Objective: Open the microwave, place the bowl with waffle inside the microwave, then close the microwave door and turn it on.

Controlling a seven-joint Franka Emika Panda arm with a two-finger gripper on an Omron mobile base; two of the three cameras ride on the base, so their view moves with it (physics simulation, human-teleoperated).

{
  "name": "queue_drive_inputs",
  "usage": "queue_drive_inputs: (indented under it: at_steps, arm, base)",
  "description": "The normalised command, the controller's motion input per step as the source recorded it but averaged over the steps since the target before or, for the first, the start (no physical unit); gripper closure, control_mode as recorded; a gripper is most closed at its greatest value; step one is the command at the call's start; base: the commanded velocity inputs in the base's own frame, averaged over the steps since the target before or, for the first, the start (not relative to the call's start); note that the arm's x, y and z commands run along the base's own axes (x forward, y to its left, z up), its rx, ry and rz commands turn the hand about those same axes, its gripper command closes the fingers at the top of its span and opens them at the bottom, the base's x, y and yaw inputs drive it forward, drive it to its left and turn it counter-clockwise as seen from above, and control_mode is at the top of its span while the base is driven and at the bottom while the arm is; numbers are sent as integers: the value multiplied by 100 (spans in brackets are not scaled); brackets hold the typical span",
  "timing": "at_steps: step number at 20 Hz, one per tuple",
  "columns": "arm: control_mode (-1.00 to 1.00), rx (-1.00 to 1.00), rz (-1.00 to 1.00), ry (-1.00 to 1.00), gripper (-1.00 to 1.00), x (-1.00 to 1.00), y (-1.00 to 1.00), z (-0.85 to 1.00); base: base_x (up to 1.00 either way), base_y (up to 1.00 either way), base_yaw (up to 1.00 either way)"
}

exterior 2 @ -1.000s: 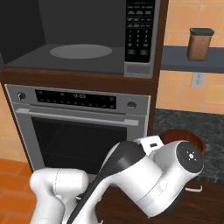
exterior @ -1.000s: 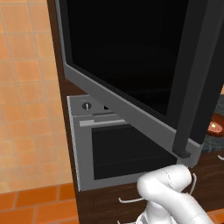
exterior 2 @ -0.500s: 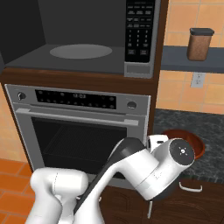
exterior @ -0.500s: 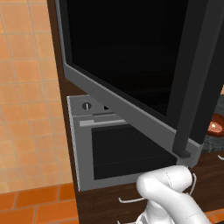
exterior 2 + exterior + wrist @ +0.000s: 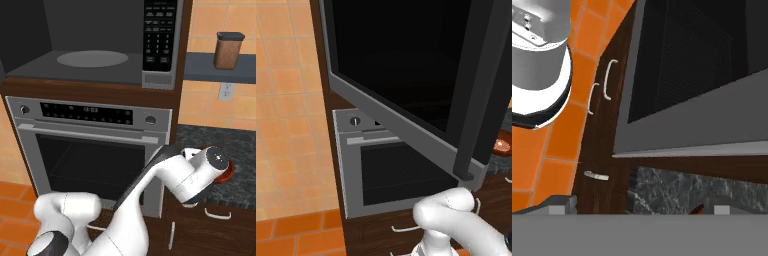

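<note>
The claw (image 5: 639, 210) is released, its fingertips spread wide apart, low beside the oven (image 5: 95, 150) and over the dark speckled tabletop (image 5: 240, 145). Above the oven, the microwave (image 5: 105, 45) stands with its cavity exposed and turntable bare; the microwave door (image 5: 406, 85) is swung out wide, handle (image 5: 476, 100) at its free edge

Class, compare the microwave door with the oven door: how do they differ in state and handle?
The microwave door is swung open; the oven door is shut. The microwave door has a black vertical bar handle; the oven door has a silver horizontal one. Both have dark glass fronts.
</note>
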Motion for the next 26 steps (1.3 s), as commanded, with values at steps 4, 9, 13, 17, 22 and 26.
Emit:
queue_drive_inputs:
  at_steps: [4, 9, 13, 17, 22, 26]
  arm:
    - [-100, 13, 0, 19, -100, 93, -82, -35]
    - [-100, 7, 0, 11, -100, 57, -81, -30]
    - [-100, 2, 0, 2, -100, 15, -78, -44]
    - [-100, 0, -2, 0, -100, 2, -60, -46]
    - [-100, 0, -1, 0, -100, 47, -10, -30]
    - [-100, -1, -4, -11, -100, 17, 0, -27]
  base:
    - [0, 0, 0]
    - [0, 0, 0]
    - [0, 0, 0]
    - [0, 0, 0]
    - [0, 0, 0]
    - [0, 0, 0]
